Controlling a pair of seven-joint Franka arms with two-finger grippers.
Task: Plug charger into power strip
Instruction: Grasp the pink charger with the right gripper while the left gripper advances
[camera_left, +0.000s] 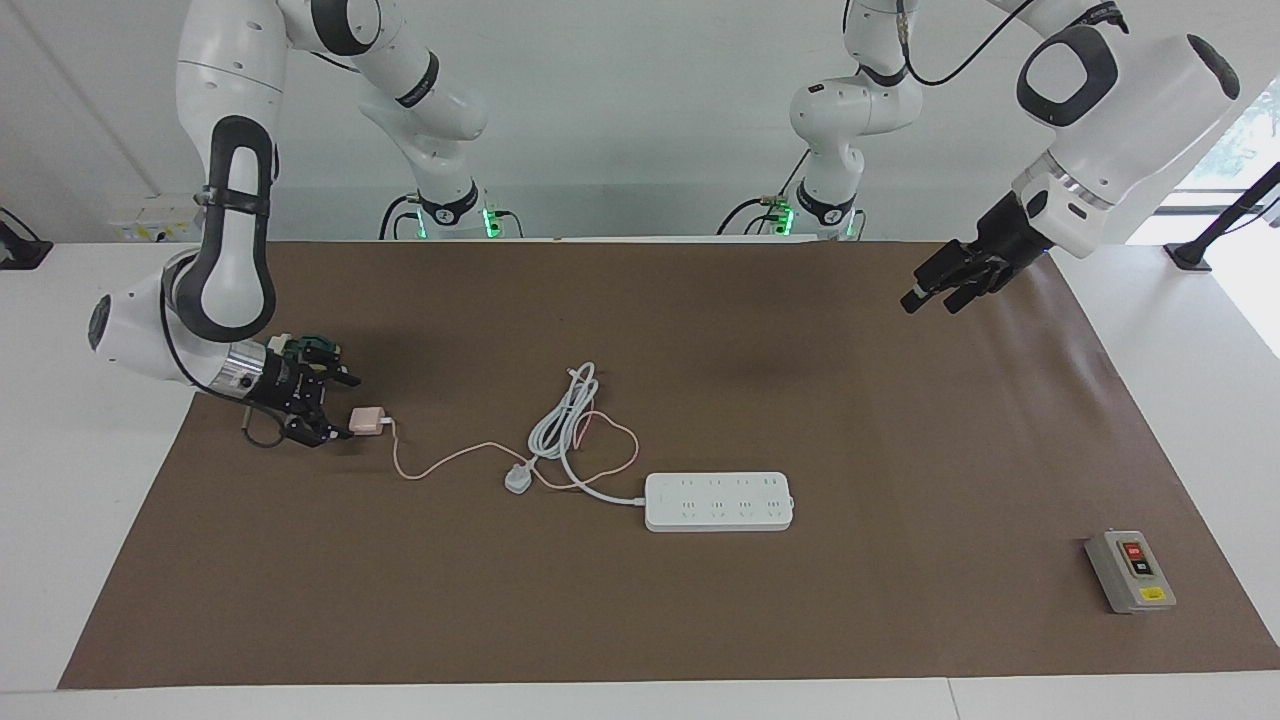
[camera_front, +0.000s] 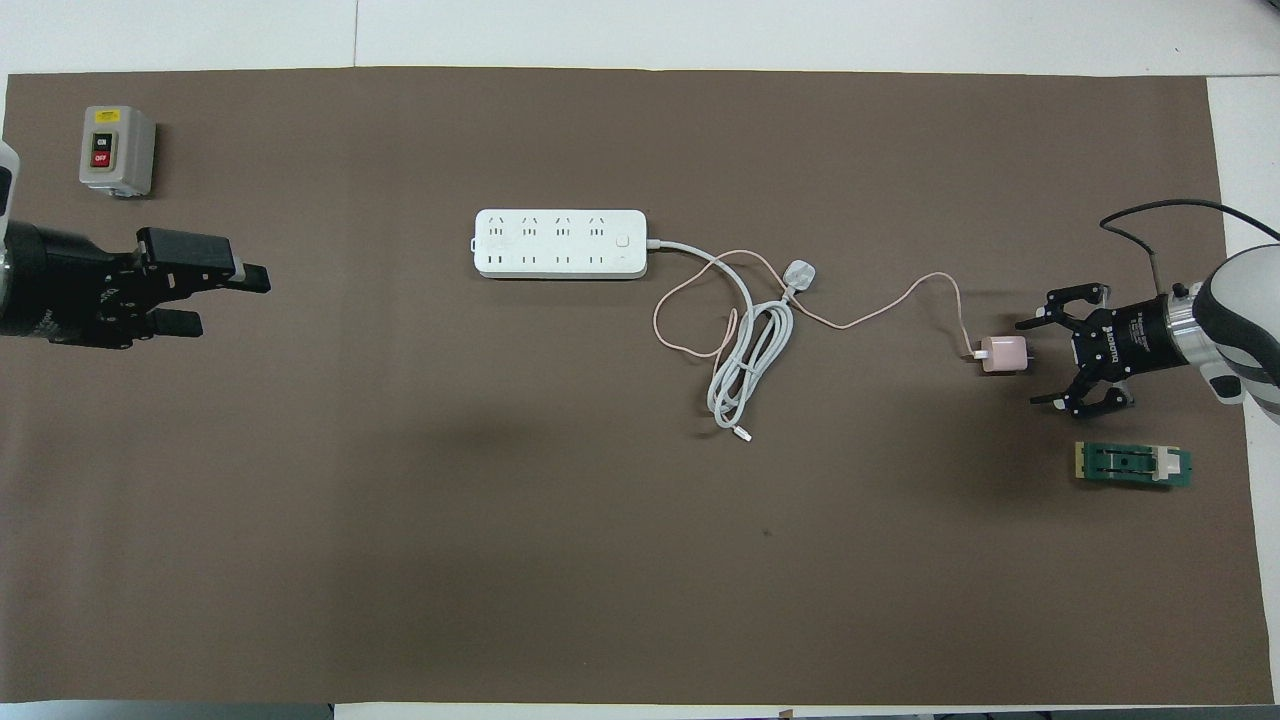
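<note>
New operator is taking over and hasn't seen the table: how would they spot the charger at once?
Start at the long white power strip mid-mat and follow the thin pink cable toward the right arm's end of the table. It ends at the charger, a small pale-pink cube lying on the mat just in front of the open right pincer. The rounded white plug nearby is white, on a thick cord.

Pink charger (camera_left: 368, 422) lies apart from white strip (camera_left: 719, 501).
</note>
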